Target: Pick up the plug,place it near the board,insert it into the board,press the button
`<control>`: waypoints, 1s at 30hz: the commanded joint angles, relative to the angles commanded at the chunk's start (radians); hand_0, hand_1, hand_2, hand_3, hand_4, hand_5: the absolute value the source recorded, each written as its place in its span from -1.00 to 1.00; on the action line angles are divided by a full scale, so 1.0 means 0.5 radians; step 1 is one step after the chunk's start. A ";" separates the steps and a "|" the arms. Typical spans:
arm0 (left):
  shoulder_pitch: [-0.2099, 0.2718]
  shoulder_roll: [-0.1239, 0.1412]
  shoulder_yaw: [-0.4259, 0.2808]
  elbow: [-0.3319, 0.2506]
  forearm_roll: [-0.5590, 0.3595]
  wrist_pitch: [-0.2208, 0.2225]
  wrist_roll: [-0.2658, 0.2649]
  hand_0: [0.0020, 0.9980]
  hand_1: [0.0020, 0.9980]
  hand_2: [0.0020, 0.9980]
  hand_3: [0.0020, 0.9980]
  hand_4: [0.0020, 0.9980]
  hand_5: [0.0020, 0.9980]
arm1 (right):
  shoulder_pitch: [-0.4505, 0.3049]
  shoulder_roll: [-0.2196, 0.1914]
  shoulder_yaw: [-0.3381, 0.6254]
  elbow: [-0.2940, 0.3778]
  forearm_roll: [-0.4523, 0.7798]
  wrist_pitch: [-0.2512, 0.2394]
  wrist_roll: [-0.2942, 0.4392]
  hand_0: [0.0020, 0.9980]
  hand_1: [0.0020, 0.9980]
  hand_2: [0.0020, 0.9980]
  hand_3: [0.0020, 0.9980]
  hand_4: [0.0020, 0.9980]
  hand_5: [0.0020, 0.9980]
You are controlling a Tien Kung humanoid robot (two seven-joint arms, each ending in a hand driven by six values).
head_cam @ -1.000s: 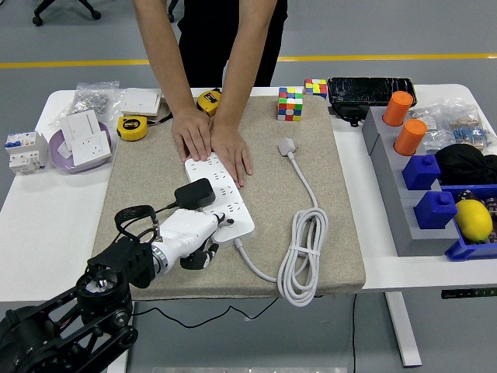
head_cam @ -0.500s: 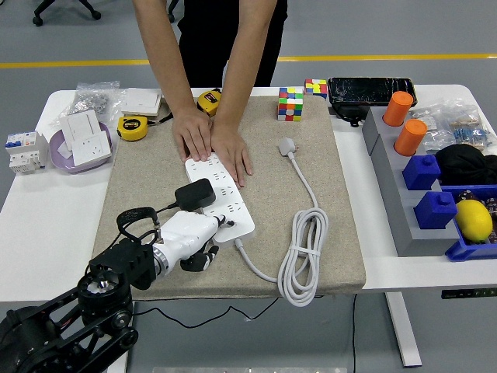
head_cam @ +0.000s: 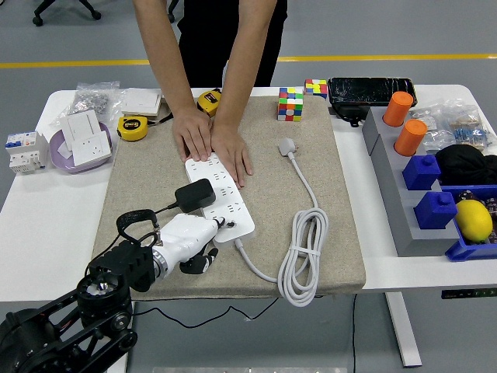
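A white power strip lies on the beige mat. A person's two hands press flat on its far end. A black plug sits on the strip's left side, and its thin black cord loops back toward my left arm. My white left hand rests on the mat at the strip's near end. Its fingers are curled under and hold nothing, and one fingertip touches the strip's near end. No button can be made out under it.
The strip's thick white cable lies coiled on the mat's right, its white plug farther back. Rubik's cubes, tape measures and a purple dish of sockets stand behind and left. Blue and grey bins line the right.
My left hand has drifted slightly toward the table's near edge, and its fingertip stays at the strip's near end. The plug and the person's hands have not moved.
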 joint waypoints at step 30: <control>0.456 -0.262 -0.867 -0.159 -1.458 0.743 -0.818 0.98 1.00 0.96 0.80 1.00 0.18 | -0.003 0.014 0.019 0.000 0.009 -0.003 0.000 0.76 0.46 0.44 0.45 1.00 0.37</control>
